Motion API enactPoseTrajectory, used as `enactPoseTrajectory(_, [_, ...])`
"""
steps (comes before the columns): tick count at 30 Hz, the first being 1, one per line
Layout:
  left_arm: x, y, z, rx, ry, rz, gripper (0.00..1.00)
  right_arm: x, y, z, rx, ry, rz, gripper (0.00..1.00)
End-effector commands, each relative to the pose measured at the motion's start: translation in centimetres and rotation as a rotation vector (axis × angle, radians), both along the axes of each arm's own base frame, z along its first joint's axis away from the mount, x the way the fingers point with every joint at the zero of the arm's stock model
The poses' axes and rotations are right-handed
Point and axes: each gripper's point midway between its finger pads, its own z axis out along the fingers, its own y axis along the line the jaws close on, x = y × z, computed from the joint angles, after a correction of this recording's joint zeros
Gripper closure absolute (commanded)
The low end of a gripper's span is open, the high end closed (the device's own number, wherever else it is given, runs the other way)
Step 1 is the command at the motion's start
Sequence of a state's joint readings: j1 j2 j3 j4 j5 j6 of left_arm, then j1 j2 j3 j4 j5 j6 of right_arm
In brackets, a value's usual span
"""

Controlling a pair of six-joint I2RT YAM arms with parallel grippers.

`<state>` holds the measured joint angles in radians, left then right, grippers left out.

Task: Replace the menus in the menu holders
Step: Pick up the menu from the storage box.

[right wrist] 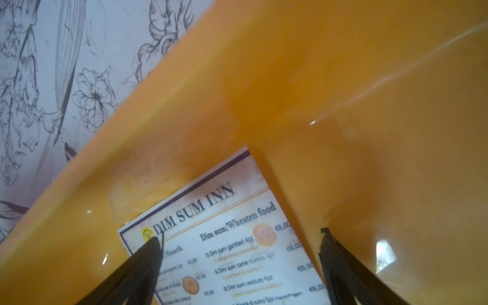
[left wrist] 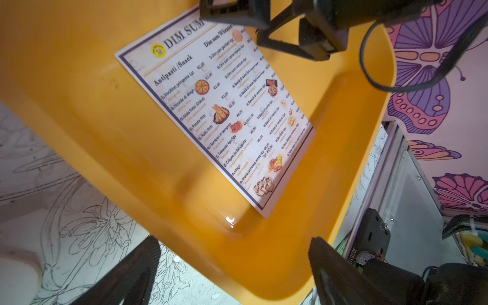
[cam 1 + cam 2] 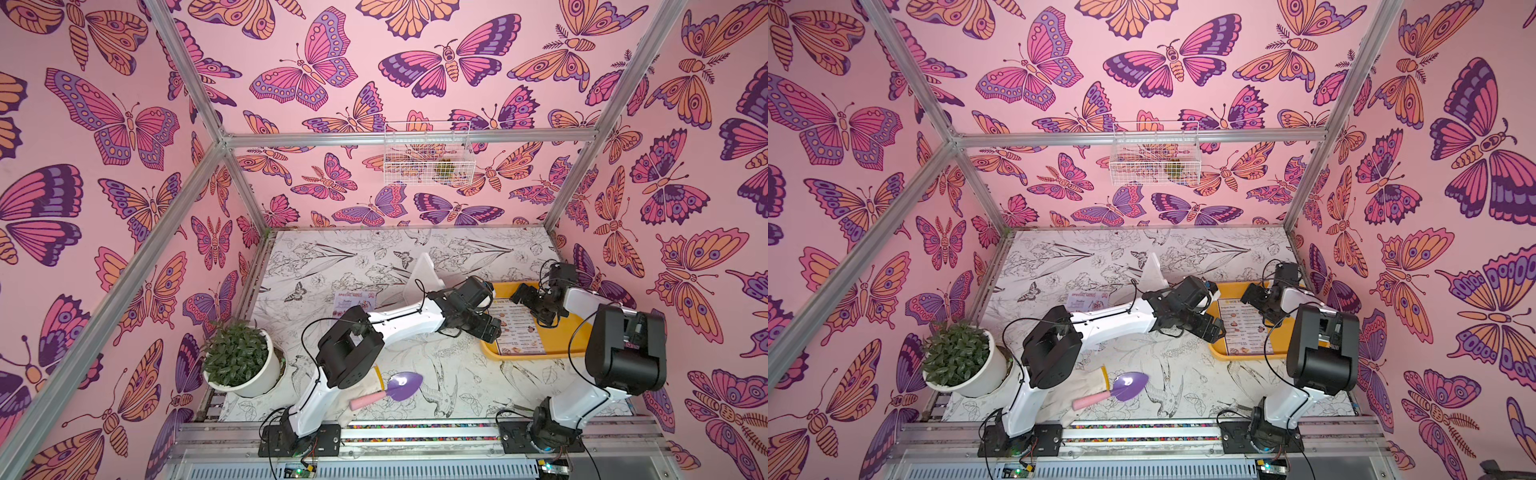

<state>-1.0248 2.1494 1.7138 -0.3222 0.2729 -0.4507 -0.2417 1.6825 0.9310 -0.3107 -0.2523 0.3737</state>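
The white "DIM SUM INN" menu (image 3: 519, 332) (image 3: 1246, 332) lies flat in the yellow tray (image 3: 577, 328). My right gripper (image 1: 239, 235) is open low over the menu's heading end (image 1: 232, 250). One fingertip (image 1: 155, 241) is over the logo corner, and its partner is over bare tray beside the sheet. My left gripper (image 2: 235, 239) (image 3: 494, 330) is open at the tray's left rim, holding nothing, with the menu (image 2: 224, 113) ahead of it. The pale "Special Menu" sheet (image 3: 355, 301) lies on the table, partly hidden by the left arm. The white menu holder (image 3: 424, 274) (image 3: 1152, 270) stands to the right of it.
A potted plant (image 3: 241, 361) stands at the front left. A purple trowel (image 3: 401, 386) with a pink handle lies on a glove near the front edge. A wire basket (image 3: 428, 153) hangs on the back wall. The right wall runs close behind the tray.
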Motion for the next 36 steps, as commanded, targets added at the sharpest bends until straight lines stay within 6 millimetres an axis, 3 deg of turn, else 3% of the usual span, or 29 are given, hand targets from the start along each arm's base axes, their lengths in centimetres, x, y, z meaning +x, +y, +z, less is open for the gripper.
enactPoseTrajectory(1, [-0.3, -0.1, -0.7, 0.011, 0.029, -0.033, 0.09, -4.8, 3.3, -2.8, 0.120, 0.185, 0.042, 0.06])
enactPoseTrajectory(14, [1.3, 0.6, -1.5, 0.064, 0.020, 0.054, 0.11, -6.3, 7.7, -2.0, 0.238, 0.167, 0.089, 0.06])
enactPoseTrajectory(23, [3.1, 2.4, -1.4, 0.136, -0.047, 0.161, 0.13, -6.5, 8.6, -0.2, 0.266, 0.112, 0.100, 0.07])
enactPoseTrajectory(27, [2.2, 2.3, -1.5, 0.124, 0.004, 0.159, 0.16, -7.0, 8.5, 0.2, 0.254, 0.109, 0.102, 0.07])
enactPoseTrajectory(33, [-0.8, 1.7, 1.1, 0.069, 0.042, 0.136, 0.16, -7.1, 8.6, 0.2, 0.255, 0.112, 0.108, 0.07])
enactPoseTrajectory(36, [-0.1, 2.3, 0.2, 0.101, 0.032, 0.202, 0.18, -7.1, 8.6, 0.3, 0.255, 0.102, 0.108, 0.07])
